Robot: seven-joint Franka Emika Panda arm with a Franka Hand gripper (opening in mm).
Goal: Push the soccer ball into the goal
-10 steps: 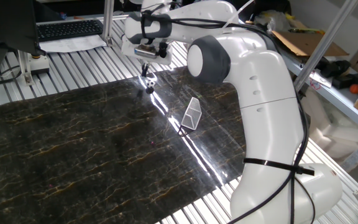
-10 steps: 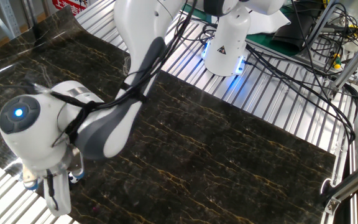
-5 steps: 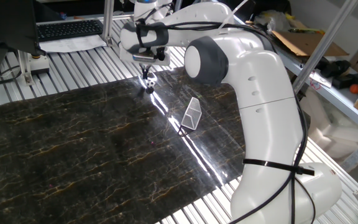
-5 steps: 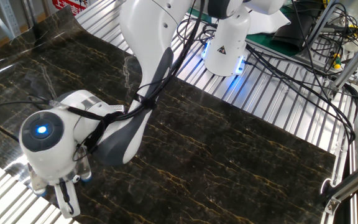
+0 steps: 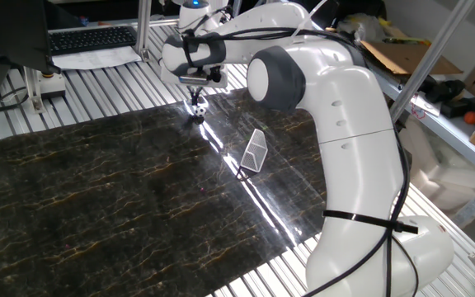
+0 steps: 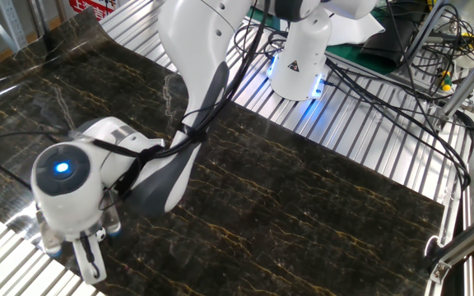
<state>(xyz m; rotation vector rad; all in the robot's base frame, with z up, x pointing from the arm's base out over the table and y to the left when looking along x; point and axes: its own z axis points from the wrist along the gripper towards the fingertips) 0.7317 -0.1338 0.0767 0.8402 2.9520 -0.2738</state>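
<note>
The soccer ball (image 5: pixel 197 107), tiny and white with black patches, lies on the dark marble mat (image 5: pixel 122 190) near its far edge. The goal (image 5: pixel 255 151), a small white-framed wedge with pale netting, stands on the mat a few ball-widths to the ball's right and nearer the camera. My gripper (image 5: pixel 196 89) points down just above and behind the ball, and its fingers look shut and empty. In the other fixed view my gripper (image 6: pixel 88 261) hangs at the mat's near left edge. The ball peeks out there beside the fingers, and the goal is hidden behind the arm.
A keyboard (image 5: pixel 89 39) and papers lie beyond the mat on the slatted metal table (image 5: pixel 97 91). A cardboard box (image 5: pixel 398 51) and clutter sit at the back right. My base (image 6: pixel 299 62) and loose cables (image 6: pixel 401 90) are on the far side in the other fixed view.
My wrist has dropped slightly and settled over the ball. The ball and the goal have not moved.
</note>
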